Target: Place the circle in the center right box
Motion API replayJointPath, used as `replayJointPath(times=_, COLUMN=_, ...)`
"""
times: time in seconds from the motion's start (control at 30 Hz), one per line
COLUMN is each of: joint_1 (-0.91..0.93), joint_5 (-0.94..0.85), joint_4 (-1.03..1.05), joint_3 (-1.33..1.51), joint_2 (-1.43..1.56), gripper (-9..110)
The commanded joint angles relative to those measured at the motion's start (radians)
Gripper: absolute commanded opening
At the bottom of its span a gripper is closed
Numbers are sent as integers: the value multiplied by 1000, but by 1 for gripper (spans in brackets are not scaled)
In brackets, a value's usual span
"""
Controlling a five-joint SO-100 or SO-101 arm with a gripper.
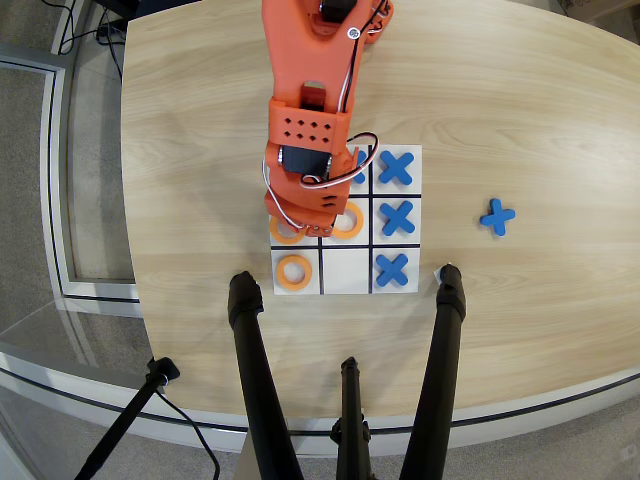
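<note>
In the overhead view a white 3x3 grid (pixel 345 283) lies on the wooden table. One orange circle (pixel 285 236) lies in the centre right box (pixel 314 241), which is the middle-row cell at the grid's left here. Only that circle's lower-left arc shows under my orange gripper (pixel 308 228). The gripper hangs right over it, and its body hides the fingers, so I cannot tell their state. A second ring (pixel 350 222) sits in the centre cell, partly covered. A third ring (pixel 294 271) lies in the bottom-left cell.
Three blue crosses (pixel 397 217) fill the grid's right column, and a bit of another (pixel 358 172) peeks out beside the arm. A loose blue cross (pixel 497 216) lies on the table to the right. Black tripod legs (pixel 255 360) rise at the near edge.
</note>
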Motion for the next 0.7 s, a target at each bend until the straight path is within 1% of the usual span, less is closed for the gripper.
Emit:
replayJointPath(times=0.0, joint_1=-3, joint_5=-8, joint_4=-9, joint_3=6, joint_2=0, gripper=0)
replayJointPath(times=0.53, joint_1=-20, joint_5=0, joint_4=-41, joint_3=28, joint_2=-14, gripper=0)
replayJointPath(times=0.67, joint_1=-6, joint_5=-3, joint_4=-43, joint_3=21, joint_2=-11, gripper=7)
